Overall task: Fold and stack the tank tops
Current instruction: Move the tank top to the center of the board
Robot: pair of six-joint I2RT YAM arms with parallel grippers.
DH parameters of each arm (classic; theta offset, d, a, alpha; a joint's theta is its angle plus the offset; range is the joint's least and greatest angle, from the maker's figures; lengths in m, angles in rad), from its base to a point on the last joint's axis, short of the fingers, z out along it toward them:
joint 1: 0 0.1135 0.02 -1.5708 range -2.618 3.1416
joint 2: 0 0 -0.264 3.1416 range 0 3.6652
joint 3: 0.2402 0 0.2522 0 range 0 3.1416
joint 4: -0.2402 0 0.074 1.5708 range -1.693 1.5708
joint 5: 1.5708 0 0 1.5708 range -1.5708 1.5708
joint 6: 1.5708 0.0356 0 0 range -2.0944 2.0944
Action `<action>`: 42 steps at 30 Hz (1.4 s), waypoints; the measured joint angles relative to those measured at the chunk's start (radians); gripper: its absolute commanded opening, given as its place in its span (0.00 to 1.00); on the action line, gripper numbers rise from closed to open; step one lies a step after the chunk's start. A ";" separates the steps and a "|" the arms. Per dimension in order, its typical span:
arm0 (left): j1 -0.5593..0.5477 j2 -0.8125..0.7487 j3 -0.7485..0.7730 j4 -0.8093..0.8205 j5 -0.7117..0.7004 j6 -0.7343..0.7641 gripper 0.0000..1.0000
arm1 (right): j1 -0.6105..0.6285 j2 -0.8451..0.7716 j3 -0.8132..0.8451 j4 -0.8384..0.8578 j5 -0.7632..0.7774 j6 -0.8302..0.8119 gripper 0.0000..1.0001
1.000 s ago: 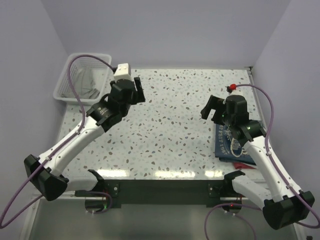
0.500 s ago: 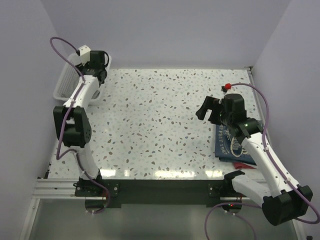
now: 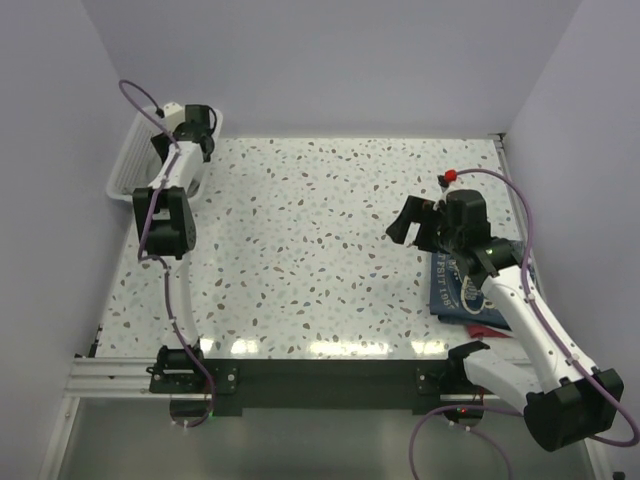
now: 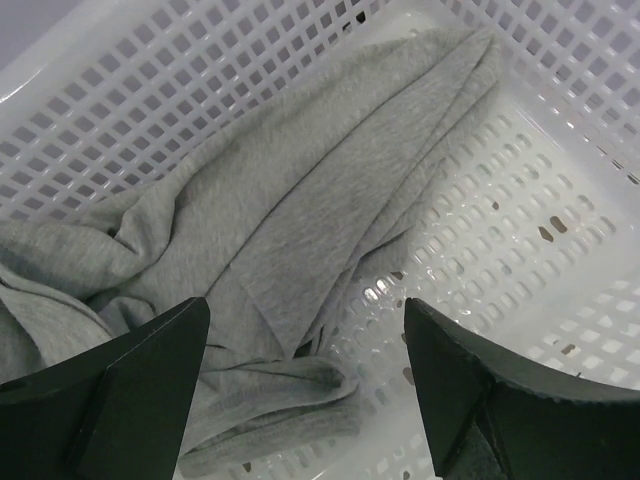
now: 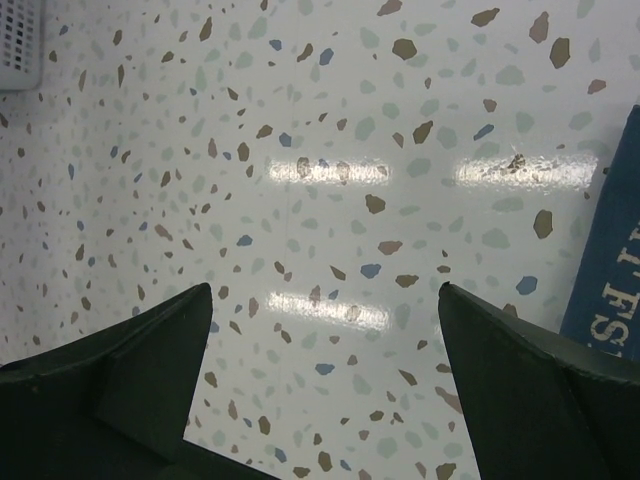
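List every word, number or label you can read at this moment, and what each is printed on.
"RSIT 198", roughly: small white print on the navy tank top, partly covered by the right arm, so uncertain.
In the right wrist view, the white letters on the same top are cut off by the frame edge and unreadable.
The grey tank top and the basket show no text.

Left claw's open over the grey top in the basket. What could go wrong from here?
1. The grey tank top lies crumpled in the mesh basket; the open left claw may pinch just one fold and drag it out bunched.
2. The claw could snag a mesh hole and lift the basket too.
3. Laying it out, the cloth might disturb the folded navy top beside the open right claw.
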 measured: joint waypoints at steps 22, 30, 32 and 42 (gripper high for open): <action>0.010 0.078 0.056 0.176 0.011 0.252 0.79 | 0.000 0.024 -0.011 0.039 -0.034 0.005 0.99; 0.023 0.142 0.083 0.202 0.061 0.265 0.75 | 0.000 0.026 -0.011 0.039 -0.034 0.005 0.99; 0.030 0.156 0.083 0.203 0.072 0.264 0.75 | 0.000 0.026 -0.011 0.039 -0.040 0.005 0.99; 0.063 0.188 0.083 0.214 0.123 0.266 0.72 | 0.000 0.036 -0.019 0.043 -0.049 0.012 0.99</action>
